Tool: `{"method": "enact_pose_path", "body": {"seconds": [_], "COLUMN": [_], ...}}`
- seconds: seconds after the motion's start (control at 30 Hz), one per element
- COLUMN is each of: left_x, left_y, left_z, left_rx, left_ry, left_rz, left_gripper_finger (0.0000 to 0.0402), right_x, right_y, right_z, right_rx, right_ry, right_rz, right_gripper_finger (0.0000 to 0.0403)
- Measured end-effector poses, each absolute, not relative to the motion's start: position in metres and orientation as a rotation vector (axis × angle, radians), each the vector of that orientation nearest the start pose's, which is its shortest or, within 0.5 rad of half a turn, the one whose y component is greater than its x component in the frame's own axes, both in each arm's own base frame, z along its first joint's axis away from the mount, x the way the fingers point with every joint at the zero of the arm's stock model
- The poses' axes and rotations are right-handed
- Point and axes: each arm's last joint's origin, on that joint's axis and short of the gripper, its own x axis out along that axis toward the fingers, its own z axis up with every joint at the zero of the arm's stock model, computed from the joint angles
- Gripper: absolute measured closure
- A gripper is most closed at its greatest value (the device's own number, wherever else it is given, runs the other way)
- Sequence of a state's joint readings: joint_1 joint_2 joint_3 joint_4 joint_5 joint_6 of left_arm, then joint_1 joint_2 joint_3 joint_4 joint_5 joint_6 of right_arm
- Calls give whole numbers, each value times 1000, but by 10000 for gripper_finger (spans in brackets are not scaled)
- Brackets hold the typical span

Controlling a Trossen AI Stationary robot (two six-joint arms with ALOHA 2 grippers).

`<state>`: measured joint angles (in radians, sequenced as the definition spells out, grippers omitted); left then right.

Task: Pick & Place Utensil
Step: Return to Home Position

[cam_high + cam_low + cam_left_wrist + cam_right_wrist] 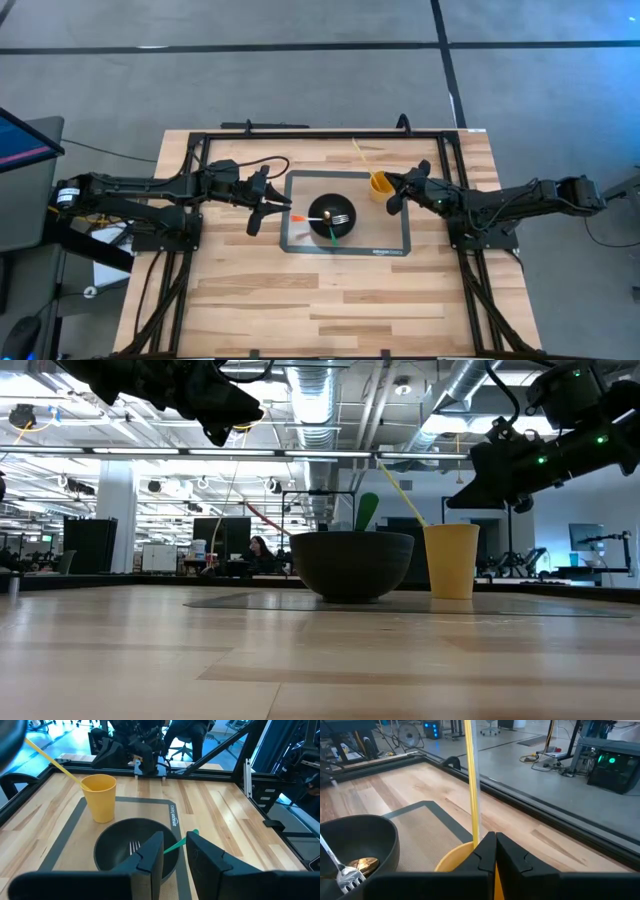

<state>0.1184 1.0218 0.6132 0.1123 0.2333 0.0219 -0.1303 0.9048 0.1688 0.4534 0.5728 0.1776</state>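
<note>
Holds the left claw point(174, 840) narrowly parted and empty beside the black bowl point(112, 847). Holds the right claw point(495, 840) closed and empty just beside the yellow cup point(101, 800) with straw point(52, 761).

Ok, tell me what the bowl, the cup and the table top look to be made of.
Bowl: matte black, probably plastic; dull, even surface. Cup: opaque yellow, thin-rimmed, no gloss; plastic or paper, cannot tell. Table top: light wood strips joined together, grain visible, faint sheen.
</note>
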Motion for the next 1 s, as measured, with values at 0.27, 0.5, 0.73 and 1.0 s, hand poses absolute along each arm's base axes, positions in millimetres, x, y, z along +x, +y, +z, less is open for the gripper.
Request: {"method": "enact_pose_path", "body": {"seconds": [0.27, 0.5, 0.73, 1.0], "left_x": [222, 222, 222, 223], "left_y": [20, 20, 20, 20], "left_z": [259, 260, 260, 261], "left_rx": [-30, -27, -27, -26], "left_ry": [289, 275, 272, 267], "left_rz": [-117, -117, -117, -117], "left_gripper_finger": [317, 317, 317, 317], "right_x": [164, 164, 164, 164], "right_y": [-37, -37, -37, -38], "right_z": [166, 165, 165, 165], "right_rx": [125, 162, 162, 156], "right_ry": [207, 197, 201, 200], "right_rz": [-723, -729, -729, -730], "right_gripper_finger": [402, 401, 400, 399]}}
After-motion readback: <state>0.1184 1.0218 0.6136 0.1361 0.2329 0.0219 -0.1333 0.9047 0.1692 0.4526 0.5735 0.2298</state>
